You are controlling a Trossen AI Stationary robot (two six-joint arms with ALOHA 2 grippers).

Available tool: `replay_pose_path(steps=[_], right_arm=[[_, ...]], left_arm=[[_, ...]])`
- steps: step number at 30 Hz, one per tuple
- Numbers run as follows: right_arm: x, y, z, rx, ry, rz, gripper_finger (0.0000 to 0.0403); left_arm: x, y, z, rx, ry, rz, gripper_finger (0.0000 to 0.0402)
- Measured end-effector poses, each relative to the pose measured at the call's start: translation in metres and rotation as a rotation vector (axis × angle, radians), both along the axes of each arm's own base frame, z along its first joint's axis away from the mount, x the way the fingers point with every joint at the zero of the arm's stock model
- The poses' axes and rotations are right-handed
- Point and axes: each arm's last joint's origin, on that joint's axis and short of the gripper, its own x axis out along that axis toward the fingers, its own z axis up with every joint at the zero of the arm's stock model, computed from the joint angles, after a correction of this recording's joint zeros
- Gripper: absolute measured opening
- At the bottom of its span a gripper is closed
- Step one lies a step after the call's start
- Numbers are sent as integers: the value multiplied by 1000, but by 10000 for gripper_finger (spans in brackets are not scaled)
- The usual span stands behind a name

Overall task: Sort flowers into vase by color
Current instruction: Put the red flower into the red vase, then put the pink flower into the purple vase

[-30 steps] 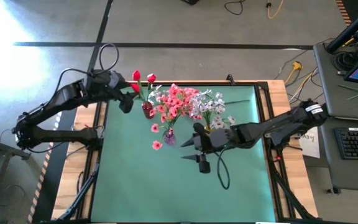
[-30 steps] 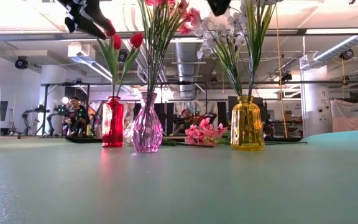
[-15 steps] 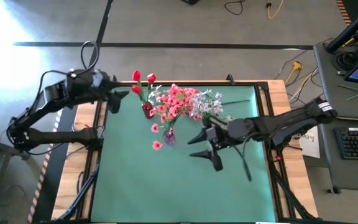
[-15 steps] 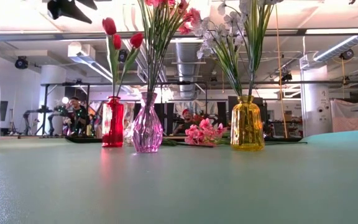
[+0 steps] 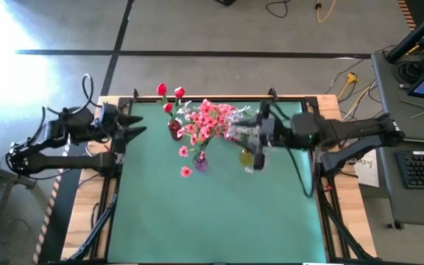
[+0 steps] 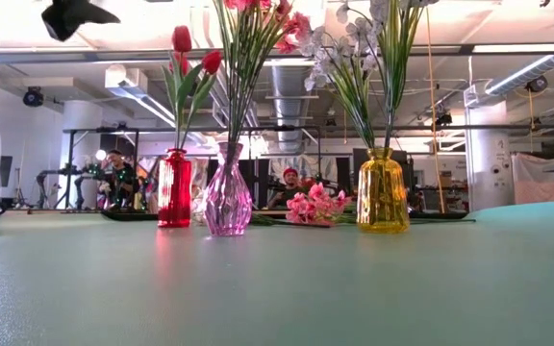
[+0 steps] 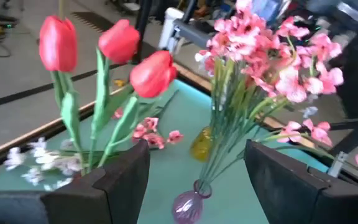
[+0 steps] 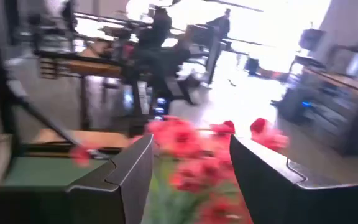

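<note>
Red flowers: upright in red vase, stems vertical.
Pink flowers: upright in pink vase.
White flowers: upright in yellow vase.
Loose pink spray: lying flat on table behind the vases.
Left gripper: at table's left edge, jaws apart, empty.
Right gripper: above yellow vase, jaws apart, empty.

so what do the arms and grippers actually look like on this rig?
Both arms are dark, near-black jointed links with a loose black cable looping off each. The left gripper ends in two pointed, tapered dark fingers. The right gripper has similar broad dark fingers. There are white label patches on the right arm's far link.
</note>
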Motion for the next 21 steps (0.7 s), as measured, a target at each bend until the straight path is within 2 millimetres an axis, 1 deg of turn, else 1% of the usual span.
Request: replay_pose_path(steps=[6, 9, 11, 13, 16, 21], right_arm=[[-6, -40, 9, 10, 0, -146, 205], [-11, -58, 7, 39, 13, -208, 205], [-13, -69, 5, 54, 34, -250, 205], [-16, -79, 3, 57, 59, -285, 205], [-20, -94, 0, 79, 85, -343, 205], [-29, -124, -4, 172, 79, -476, 205]], left_arm=[[5, -3, -30, 0, -20, -48, 249], [6, -5, -41, 0, -36, -97, 249], [8, -9, -45, 4, -55, -171, 249], [10, -14, -50, 0, -73, -295, 249], [14, -21, -68, -1, -49, -455, 249], [19, -27, -94, -24, -2, -523, 249]])
